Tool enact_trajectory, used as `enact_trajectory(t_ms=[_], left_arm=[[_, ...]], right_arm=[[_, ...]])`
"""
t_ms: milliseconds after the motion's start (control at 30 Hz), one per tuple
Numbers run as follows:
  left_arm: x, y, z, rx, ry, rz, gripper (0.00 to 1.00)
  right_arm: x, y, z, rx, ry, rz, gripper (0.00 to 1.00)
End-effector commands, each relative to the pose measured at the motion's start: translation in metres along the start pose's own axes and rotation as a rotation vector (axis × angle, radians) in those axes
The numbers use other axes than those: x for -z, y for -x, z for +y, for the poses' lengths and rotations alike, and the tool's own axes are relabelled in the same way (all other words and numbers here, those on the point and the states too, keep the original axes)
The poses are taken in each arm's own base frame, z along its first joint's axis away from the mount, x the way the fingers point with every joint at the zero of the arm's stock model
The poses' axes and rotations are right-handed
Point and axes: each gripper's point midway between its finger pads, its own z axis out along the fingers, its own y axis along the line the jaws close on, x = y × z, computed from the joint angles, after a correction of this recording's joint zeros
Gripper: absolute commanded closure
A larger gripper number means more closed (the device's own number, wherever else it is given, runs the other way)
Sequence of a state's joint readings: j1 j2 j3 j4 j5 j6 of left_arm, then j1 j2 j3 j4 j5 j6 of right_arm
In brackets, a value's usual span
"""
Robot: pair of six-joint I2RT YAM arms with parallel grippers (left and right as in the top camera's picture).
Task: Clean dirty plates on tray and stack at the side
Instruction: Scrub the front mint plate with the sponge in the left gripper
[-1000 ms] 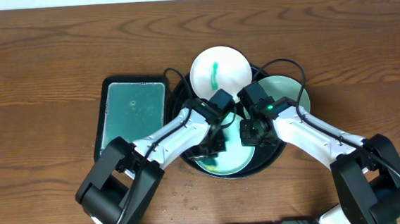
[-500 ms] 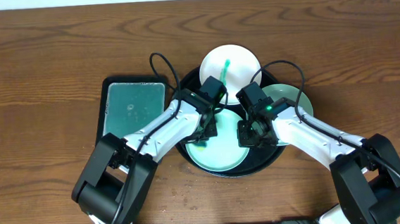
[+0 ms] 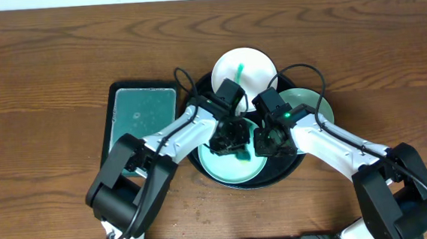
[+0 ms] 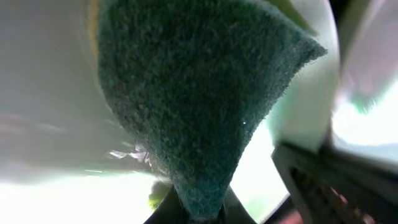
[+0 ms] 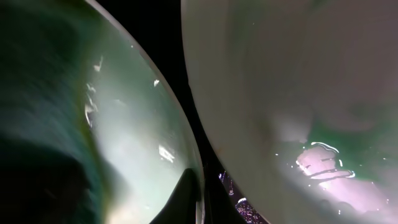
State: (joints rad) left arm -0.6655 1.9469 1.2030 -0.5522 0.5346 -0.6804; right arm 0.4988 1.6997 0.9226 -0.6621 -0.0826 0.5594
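Note:
The round black tray (image 3: 296, 166) holds three plates. The far plate (image 3: 249, 66) has a teal streak. The right plate (image 3: 312, 101) looks greenish. The front plate (image 3: 228, 170) is smeared teal. My left gripper (image 3: 231, 135) is shut on a dark green sponge (image 4: 199, 93) and presses it onto the front plate (image 4: 50, 93). My right gripper (image 3: 269, 143) is shut on the front plate's right rim (image 5: 198, 186). The right wrist view shows the front plate (image 5: 124, 124) on its left and a second plate (image 5: 298, 93) with a green smear on its right, with the black tray (image 5: 177, 68) between them.
A smaller rectangular black tray (image 3: 144, 115) with teal-green contents lies just left of the round tray. Both arms cross over the tray's front half. Wood tabletop (image 3: 44, 71) surrounds everything.
My left gripper has swept the sponge across the front plate, first up and left, then back to the right. The far plate has shifted slightly right. The right gripper has stayed put.

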Motion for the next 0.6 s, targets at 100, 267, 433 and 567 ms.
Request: enact_trajectory(t_ms=[100,267,433,567], left_arm=[[-0.017,-0.044,-0.018,-0.042,-0.066,0.173,0.93],[-0.016,-0.051,-0.011,-0.03,-0.038,0.201,0.93],[-0.013,-0.062,0.011,-0.001,0.06,0.234,0.93],[-0.001,-0.051,0.059,0.042,0.303,0.15,0.93]], right_arm=[[-0.011,-0.004,-0.023,-0.011,-0.104,0.01,0.99],[-0.011,-0.004,-0.023,-0.011,-0.104,0.01,0.99],[-0.011,-0.004,-0.023,-0.011,-0.104,0.01,0.99],[-0.011,-0.004,-0.023,-0.011,-0.105,0.011,0.99]])
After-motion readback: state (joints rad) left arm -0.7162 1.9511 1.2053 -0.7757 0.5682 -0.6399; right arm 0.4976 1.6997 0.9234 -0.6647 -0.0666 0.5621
